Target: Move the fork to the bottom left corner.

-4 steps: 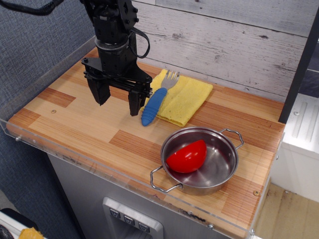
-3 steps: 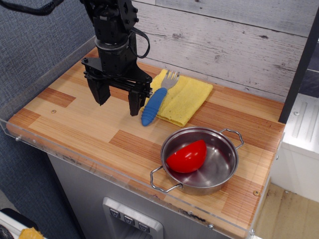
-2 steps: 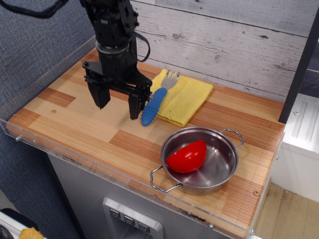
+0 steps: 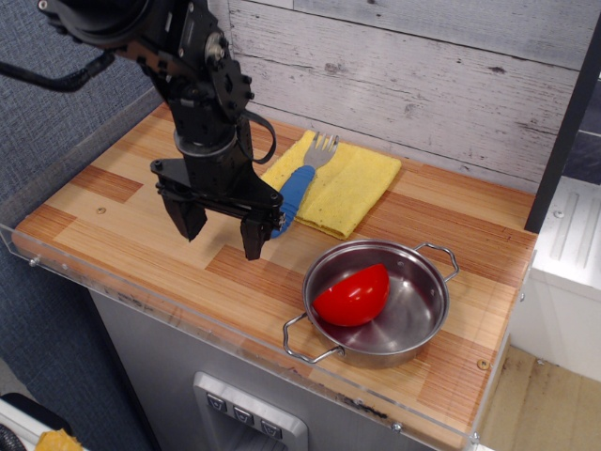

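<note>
The fork (image 4: 302, 177) has a ribbed blue handle and silver tines. It lies partly on a yellow cloth (image 4: 340, 184) at the back middle of the wooden table, its handle end pointing to the front left. My black gripper (image 4: 219, 235) is open and empty, fingers pointing down, just to the left of and in front of the fork's handle end, which it partly hides. The bottom left corner (image 4: 52, 230) of the plank tabletop lies to the gripper's left, edged by the clear acrylic rim.
A steel pot (image 4: 385, 303) with two handles stands at the front right and holds a red bowl-like object (image 4: 354, 296). A clear acrylic rim (image 4: 188, 315) runs along the front and left edges. A white plank wall stands behind.
My gripper has moved lower, staying close to the end of the fork's handle. It stays open. The fork has not moved.
</note>
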Controlling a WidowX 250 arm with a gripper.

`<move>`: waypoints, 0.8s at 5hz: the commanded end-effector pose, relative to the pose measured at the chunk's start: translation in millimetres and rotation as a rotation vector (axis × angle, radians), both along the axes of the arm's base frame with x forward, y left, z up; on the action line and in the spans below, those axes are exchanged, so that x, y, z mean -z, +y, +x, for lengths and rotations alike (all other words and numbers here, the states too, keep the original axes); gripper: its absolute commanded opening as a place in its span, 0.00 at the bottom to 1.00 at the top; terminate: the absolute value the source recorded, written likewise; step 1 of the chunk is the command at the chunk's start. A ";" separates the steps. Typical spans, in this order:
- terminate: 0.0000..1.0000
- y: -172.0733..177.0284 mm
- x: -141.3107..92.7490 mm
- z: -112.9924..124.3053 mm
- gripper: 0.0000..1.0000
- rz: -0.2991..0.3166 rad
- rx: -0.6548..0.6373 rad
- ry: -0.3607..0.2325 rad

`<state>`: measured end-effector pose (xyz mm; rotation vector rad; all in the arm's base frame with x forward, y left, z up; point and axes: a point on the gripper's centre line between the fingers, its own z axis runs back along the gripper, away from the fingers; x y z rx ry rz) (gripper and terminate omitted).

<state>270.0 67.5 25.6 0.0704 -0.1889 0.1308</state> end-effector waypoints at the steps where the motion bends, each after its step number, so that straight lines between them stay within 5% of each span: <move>1: 0.00 -0.1 4.4 12.1 1.00 -0.053 0.006 -0.035; 2: 0.00 -5.9 -1.9 32.6 1.00 -0.086 0.019 -0.051; 4: 0.00 -29.3 2.3 57.6 1.00 -0.055 0.065 -0.038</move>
